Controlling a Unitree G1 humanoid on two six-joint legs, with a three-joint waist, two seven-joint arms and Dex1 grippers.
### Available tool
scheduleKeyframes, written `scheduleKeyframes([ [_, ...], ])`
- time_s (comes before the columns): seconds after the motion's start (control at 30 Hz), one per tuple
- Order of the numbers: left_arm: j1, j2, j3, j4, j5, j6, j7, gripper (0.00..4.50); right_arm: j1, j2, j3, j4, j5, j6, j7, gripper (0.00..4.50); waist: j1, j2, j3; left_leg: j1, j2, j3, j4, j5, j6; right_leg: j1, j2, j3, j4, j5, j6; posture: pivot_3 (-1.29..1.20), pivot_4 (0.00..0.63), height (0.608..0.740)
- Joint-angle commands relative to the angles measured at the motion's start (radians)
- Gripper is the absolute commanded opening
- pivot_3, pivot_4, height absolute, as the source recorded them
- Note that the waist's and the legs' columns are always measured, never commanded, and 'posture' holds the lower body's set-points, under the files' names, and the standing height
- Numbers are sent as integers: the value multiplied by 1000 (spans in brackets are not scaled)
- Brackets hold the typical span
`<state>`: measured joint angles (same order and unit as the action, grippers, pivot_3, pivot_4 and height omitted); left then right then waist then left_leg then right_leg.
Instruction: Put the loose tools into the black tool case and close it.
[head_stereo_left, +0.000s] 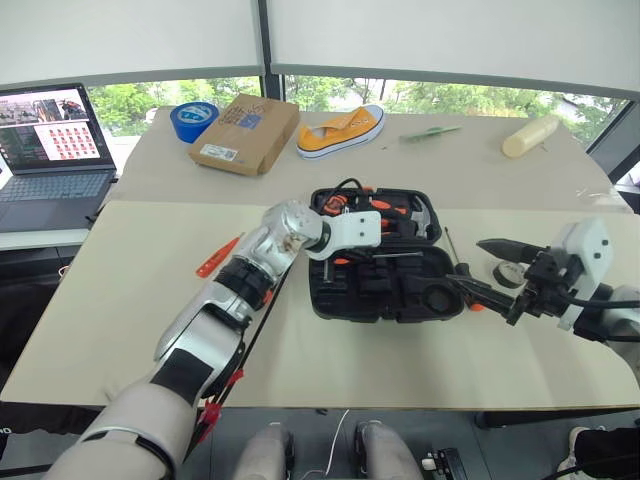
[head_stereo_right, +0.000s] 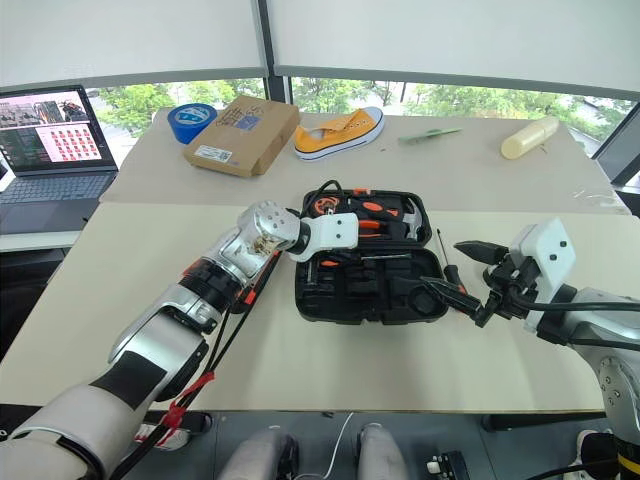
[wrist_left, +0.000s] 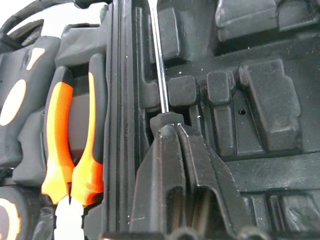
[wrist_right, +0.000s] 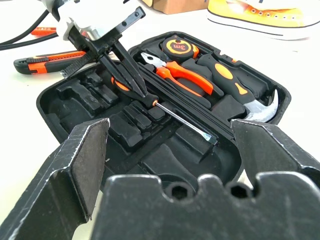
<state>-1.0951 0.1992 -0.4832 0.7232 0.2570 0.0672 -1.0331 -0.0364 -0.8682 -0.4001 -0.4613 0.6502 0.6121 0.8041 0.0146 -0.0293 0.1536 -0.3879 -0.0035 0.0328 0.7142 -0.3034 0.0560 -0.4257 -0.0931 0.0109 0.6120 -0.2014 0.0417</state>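
The black tool case (head_stereo_left: 400, 300) lies open on the table's middle, with a hammer (wrist_right: 260, 107), orange-handled pliers (wrist_right: 185, 77) and a tape measure (wrist_right: 177, 47) in its far half. A black-and-orange screwdriver (wrist_right: 180, 116) lies along the hinge. My left gripper (wrist_right: 145, 94) is shut, its tips down on that screwdriver's handle where the shaft starts. My right gripper (head_stereo_left: 465, 262) hangs open just right of the case. Behind it lie another screwdriver (head_stereo_left: 452, 250) and a small dark tape roll (head_stereo_left: 508, 274). A slim orange screwdriver (head_stereo_left: 218, 256) lies left of my left arm, and a folding utility knife (wrist_right: 50, 62) lies beside the case.
At the table's far side are a blue tape roll (head_stereo_left: 193, 120), a cardboard box (head_stereo_left: 245, 133), a yellow shoe (head_stereo_left: 340, 130), a green tool (head_stereo_left: 432, 132) and a cream bottle (head_stereo_left: 530, 137). An open laptop (head_stereo_left: 50, 150) stands at the far left.
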Motion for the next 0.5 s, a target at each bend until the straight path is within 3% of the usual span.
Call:
scheduleKeyframes([
  [0.03,-20,-15,-29,28,48,-50,31,69,-2,8,-21,-12,10,-13,-2,4500,2,0,0,0,0,0,0,0,0,0,0,0,0,0,0,0,150,735],
  [0.3,-9,-17,-79,107,120,-146,76,69,6,19,-20,-14,5,-16,-3,4500,9,0,0,2,0,0,1,0,0,3,-1,0,0,1,1,0,150,735],
  [0.5,-15,13,105,1,-67,5,-11,69,73,31,-67,-24,-20,-23,-25,4500,7,0,0,2,0,0,2,0,0,2,-1,1,0,1,1,0,150,735],
])
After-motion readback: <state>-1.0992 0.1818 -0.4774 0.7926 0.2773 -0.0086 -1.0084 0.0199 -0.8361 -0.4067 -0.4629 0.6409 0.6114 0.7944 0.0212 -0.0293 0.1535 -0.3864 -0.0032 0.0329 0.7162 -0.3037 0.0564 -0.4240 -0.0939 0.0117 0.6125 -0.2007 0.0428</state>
